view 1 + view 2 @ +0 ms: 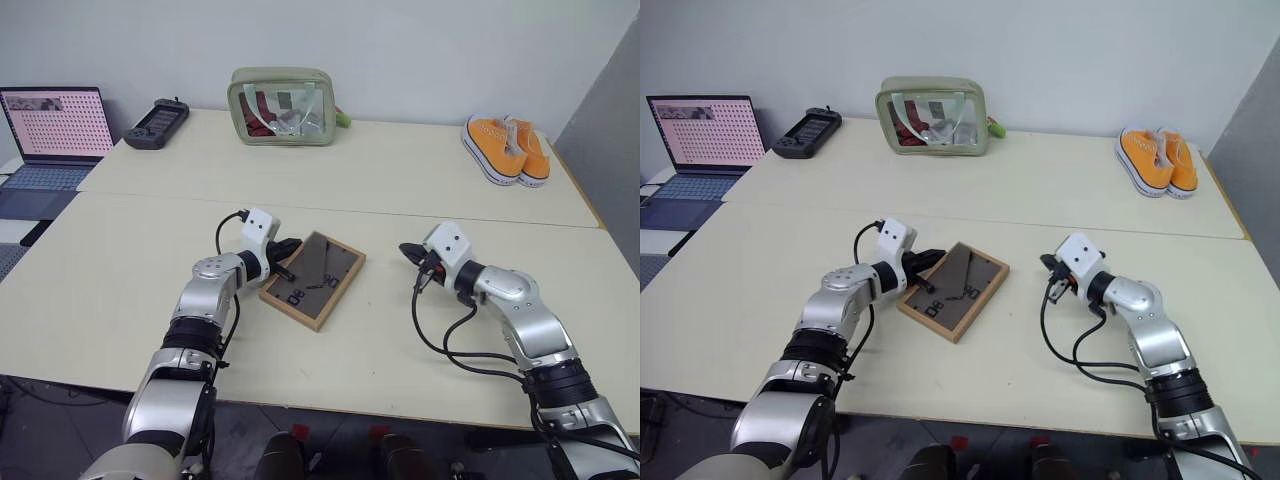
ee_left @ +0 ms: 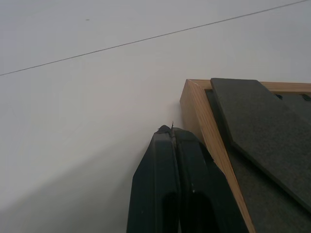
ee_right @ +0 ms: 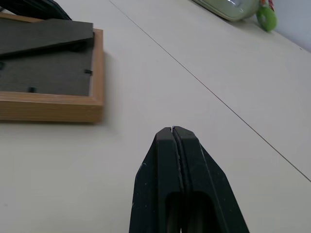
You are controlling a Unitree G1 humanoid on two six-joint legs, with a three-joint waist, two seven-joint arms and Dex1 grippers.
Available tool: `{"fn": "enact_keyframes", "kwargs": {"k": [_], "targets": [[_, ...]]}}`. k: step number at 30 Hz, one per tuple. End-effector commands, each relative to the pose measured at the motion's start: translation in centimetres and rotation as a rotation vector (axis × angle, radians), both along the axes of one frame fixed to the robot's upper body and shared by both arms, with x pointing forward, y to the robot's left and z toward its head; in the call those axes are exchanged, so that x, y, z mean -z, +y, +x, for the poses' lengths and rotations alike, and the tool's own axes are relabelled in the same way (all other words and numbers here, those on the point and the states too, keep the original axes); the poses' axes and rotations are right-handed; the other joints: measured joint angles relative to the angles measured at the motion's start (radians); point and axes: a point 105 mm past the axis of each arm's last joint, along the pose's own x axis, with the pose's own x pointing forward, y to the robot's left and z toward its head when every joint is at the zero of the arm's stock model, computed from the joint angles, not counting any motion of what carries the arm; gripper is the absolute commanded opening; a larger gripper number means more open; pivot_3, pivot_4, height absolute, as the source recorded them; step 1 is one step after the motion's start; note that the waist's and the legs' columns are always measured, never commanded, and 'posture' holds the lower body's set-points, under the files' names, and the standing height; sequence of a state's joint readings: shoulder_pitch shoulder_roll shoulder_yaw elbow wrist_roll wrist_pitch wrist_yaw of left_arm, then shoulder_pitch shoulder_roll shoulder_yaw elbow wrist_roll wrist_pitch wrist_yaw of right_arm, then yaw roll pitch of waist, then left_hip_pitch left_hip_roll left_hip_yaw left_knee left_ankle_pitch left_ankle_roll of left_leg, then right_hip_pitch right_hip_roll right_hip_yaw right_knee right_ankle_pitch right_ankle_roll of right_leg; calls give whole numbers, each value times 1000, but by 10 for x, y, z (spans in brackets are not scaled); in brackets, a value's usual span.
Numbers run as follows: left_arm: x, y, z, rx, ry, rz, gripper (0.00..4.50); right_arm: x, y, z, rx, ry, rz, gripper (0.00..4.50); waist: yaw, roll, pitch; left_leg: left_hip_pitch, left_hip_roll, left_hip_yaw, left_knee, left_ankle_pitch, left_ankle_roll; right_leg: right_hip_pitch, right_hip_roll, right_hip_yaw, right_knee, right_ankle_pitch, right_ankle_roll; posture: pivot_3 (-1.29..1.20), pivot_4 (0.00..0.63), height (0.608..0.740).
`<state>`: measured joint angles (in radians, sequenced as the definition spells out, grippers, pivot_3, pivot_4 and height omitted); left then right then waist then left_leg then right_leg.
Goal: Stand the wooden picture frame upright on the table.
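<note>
The wooden picture frame (image 1: 314, 279) lies flat, face down, on the cream table (image 1: 120, 270), its dark grey back panel and stand showing. My left gripper (image 1: 287, 247) is shut and empty, its tip at the frame's left side near the far-left corner; in the left wrist view the closed fingers (image 2: 172, 160) rest against the light wood border (image 2: 204, 124). My right gripper (image 1: 408, 251) is also shut and empty, hovering a short way to the right of the frame. In the right wrist view its fingers (image 3: 174, 155) point at bare table, with the frame (image 3: 53, 97) off to the upper left.
A green transparent pouch (image 1: 283, 107) stands at the back centre. Orange shoes (image 1: 505, 148) sit at the back right. At the back left are a black game controller (image 1: 157, 123) and an open laptop (image 1: 52, 135). A seam (image 1: 450, 215) runs across the tabletop.
</note>
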<state>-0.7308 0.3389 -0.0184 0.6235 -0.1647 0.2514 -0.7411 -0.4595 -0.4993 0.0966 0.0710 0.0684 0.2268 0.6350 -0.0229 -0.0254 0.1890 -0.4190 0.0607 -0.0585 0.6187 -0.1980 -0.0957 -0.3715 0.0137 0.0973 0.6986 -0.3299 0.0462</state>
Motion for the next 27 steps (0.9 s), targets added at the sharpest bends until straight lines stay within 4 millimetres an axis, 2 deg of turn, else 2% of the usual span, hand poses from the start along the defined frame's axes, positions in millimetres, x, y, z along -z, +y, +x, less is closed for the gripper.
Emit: {"fn": "enact_keyframes", "kwargs": {"k": [1, 4, 7, 10, 13, 17, 21, 27], "targets": [[-15, 4, -8, 64, -33, 42, 9, -15, -8, 2, 18, -63, 3, 0, -7, 0, 0, 0, 0, 0, 0, 0, 0, 0, 0, 0, 0, 0, 0, 0, 150, 740], [-20, 32, -21, 80, -11, 102, 9, -14, -7, 0, 16, -61, 4, 0, -27, 0, 0, 0, 2, 1, -1, 0, 0, -1, 1, 1, 1, 0, 0, 0, 150, 740], [-19, 57, -44, 106, 45, 168, 9, -12, -5, -1, 16, -59, 15, 0, -42, 0, 0, 2, 3, 1, -3, 0, 0, -2, 2, 1, 1, 0, 0, 0, 150, 740], [-14, 66, -64, 145, 94, 227, 9, -11, -3, -1, 18, -57, 24, 0, -40, 1, 0, 2, 3, 1, -4, 0, 0, -2, 2, 1, 1, 0, -1, 0, 150, 740], [-10, 57, -84, 203, 131, 238, 9, -10, 1, -1, 15, -55, 45, 0, -31, 1, 0, 2, 3, 1, -4, 0, 0, -1, 1, 1, 1, 0, -1, 0, 150, 740], [-14, 25, -92, 258, 115, 178, 9, -8, 5, 0, 13, -59, 40, 0, -12, 1, 0, 1, 2, 1, -3, 0, 0, -1, 1, 1, 1, 0, -1, 0, 150, 740], [-17, 0, -91, 287, 97, 139, 9, 18, 1, -5, -7, 33, -74, 0, -7, 0, 0, 1, 2, 1, -3, 0, 0, -1, 1, 1, 0, 0, -1, 0, 150, 740], [-23, -11, -84, 281, 79, 113, 9, 51, 2, -32, -71, 155, -131, 0, -9, 1, 0, 1, 2, 1, -3, 0, 0, -1, 1, 1, 0, 0, -1, 0, 150, 740]]}}
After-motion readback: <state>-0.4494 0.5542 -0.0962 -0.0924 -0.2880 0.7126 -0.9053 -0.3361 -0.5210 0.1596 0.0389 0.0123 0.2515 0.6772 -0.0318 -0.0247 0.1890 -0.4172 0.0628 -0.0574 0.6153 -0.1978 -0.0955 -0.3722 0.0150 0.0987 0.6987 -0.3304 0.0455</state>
